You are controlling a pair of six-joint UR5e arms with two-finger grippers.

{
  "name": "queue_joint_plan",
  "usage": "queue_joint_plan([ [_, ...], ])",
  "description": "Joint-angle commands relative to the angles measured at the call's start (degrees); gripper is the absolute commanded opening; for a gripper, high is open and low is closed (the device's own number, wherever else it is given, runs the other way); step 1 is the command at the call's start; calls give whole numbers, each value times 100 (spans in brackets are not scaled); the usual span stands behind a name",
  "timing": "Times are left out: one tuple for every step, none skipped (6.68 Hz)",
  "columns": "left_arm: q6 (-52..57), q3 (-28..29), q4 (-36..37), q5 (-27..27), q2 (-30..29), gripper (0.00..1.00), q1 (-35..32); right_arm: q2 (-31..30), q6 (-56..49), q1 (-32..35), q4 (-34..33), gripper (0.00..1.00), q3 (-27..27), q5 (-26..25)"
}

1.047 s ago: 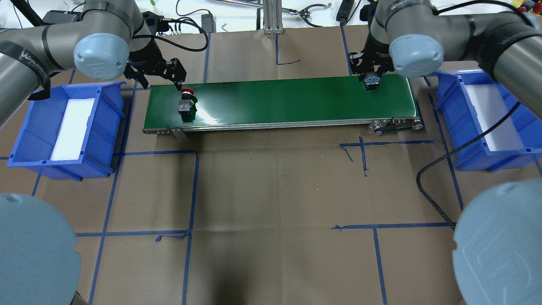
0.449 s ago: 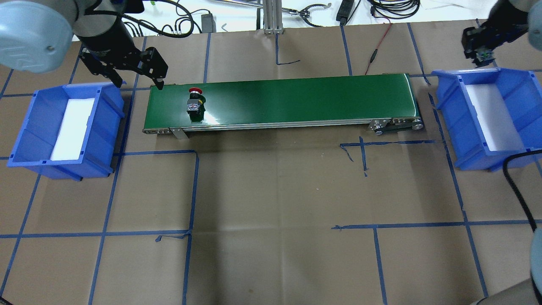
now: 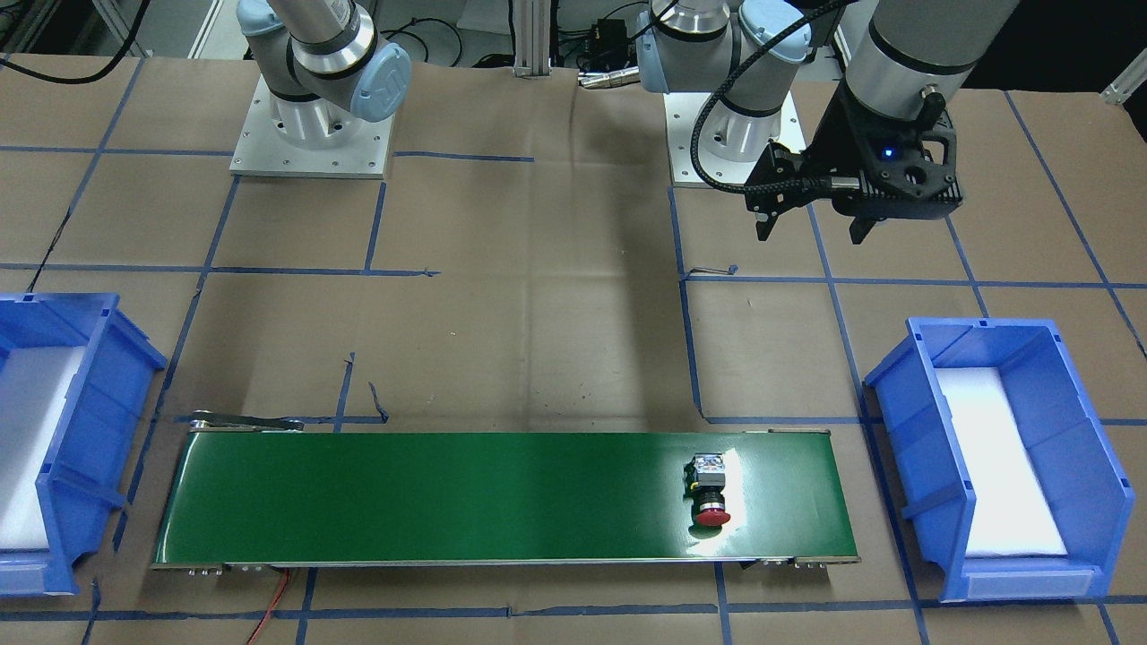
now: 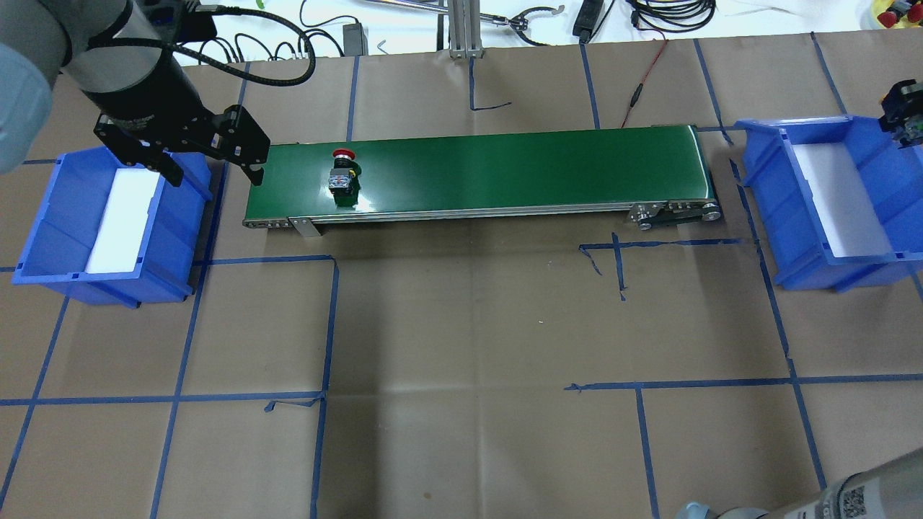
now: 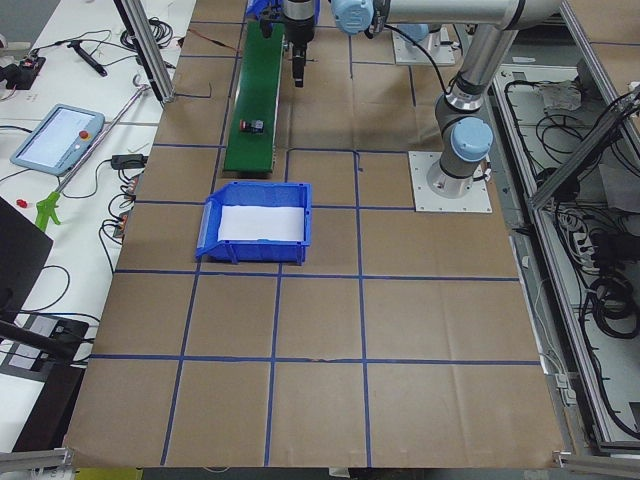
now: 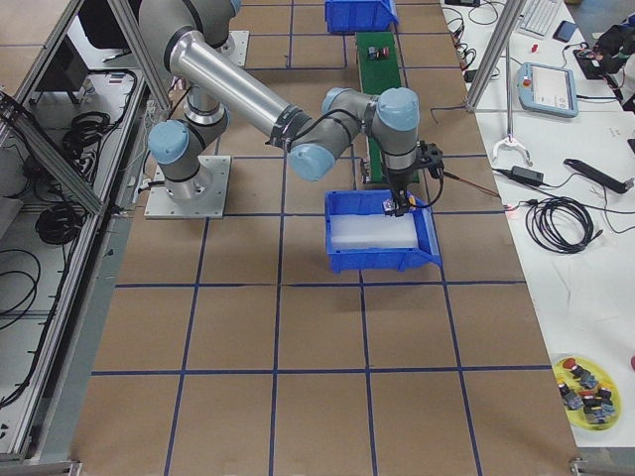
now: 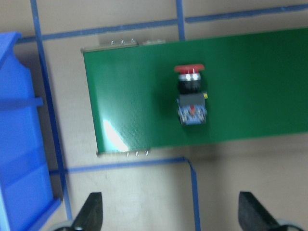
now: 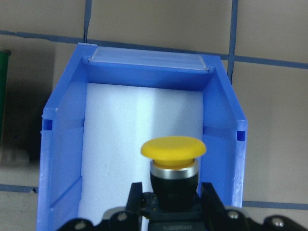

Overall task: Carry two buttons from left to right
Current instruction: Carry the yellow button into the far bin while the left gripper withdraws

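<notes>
Right gripper (image 8: 172, 195), clamped on the yellow button (image 8: 173, 149), is holding it sideways directly over the right bin (image 8: 62, 144); left gripper (image 4: 214, 171) is hovering with jaws apart.

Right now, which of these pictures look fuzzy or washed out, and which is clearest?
Left wrist view: soft throughout, the red button smeared, a white glare patch on the green belt. Front-facing view: sharp, though glare sits beside that button. Right wrist view: clearest, the yellow button crisp.
</notes>
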Motion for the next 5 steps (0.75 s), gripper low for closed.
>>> queue_joint_plan([
  [3,-391,13,-9,274,100,-3,-24,-222,-54,-715,1,893,24],
  [-49,-374,13,-122,214,100,-3,-24,-405,-54,-1171,1,1254,33],
  [-76,-243,57,-237,100,100,-3,2,-416,-54,-1393,1,1423,33],
  [-76,-233,66,-229,90,100,-3,20,-512,-54,-1413,1,1538,15],
  [-76,-233,66,-220,90,100,5,38,-591,-97,-1543,1,1713,-2],
])
